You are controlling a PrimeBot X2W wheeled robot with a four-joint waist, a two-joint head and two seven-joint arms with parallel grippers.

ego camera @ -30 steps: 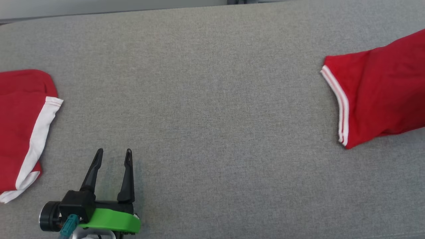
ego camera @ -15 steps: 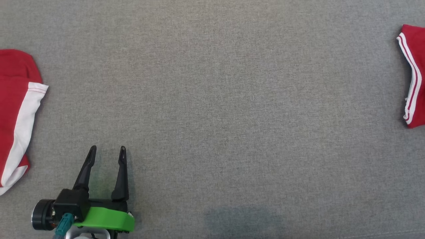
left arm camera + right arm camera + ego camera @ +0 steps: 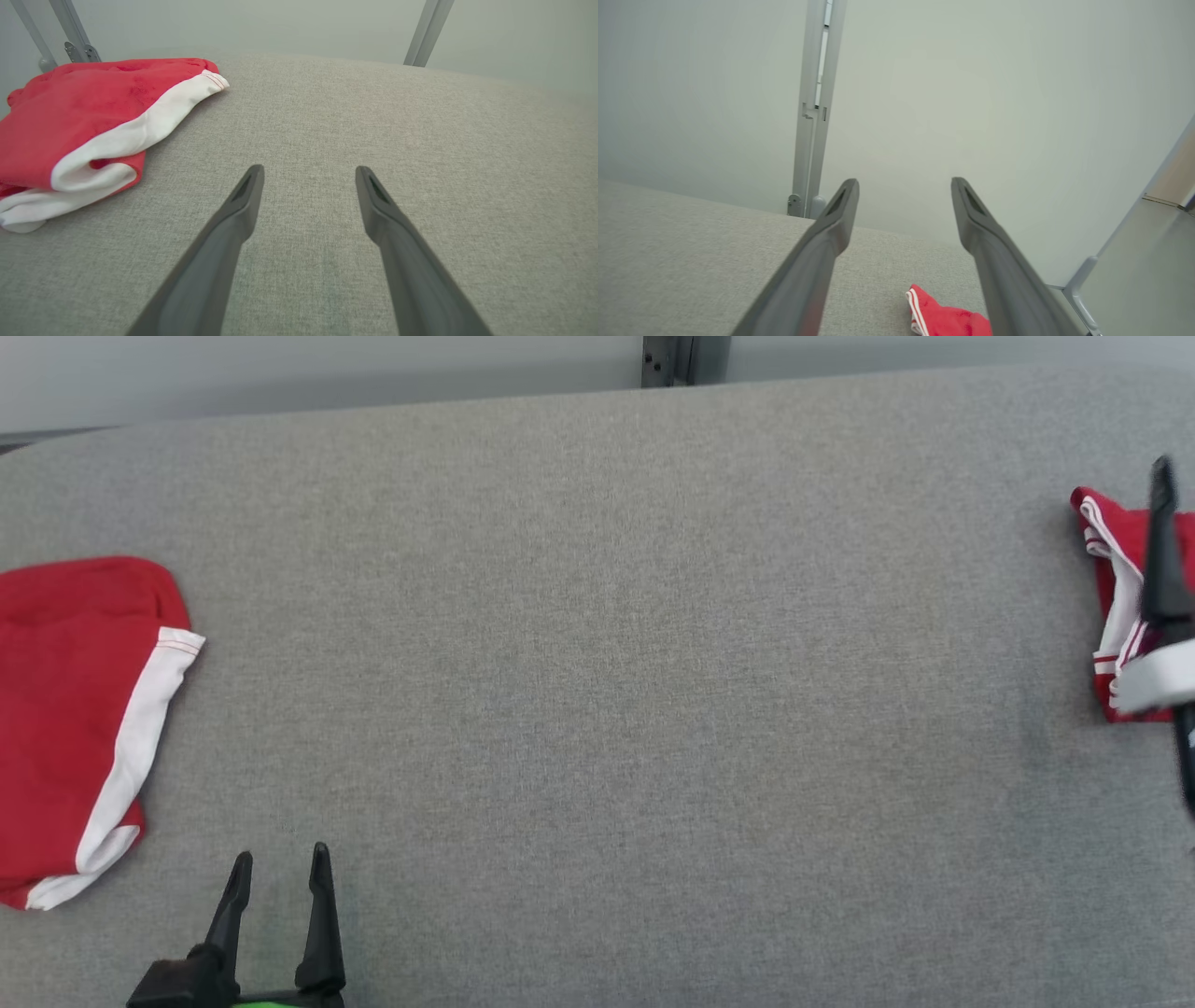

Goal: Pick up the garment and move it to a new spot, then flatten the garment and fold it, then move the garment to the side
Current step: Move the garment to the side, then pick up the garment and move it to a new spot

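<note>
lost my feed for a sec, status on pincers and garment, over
Left pincer open, empty. Right pincer open, empty. Striped-trim red garment lies far right beneath it. Second red garment folded far left, nothing in the way.

The left tool stands spread above the grey surface, red garment nearby.

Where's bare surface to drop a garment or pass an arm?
Free: the whole middle of the grey surface, from the red-and-white garment at the left edge to the bunched red garment at the right edge. Crowded: the right edge, where the open right gripper hangs above that garment, and the near left, by the open left gripper.
</note>
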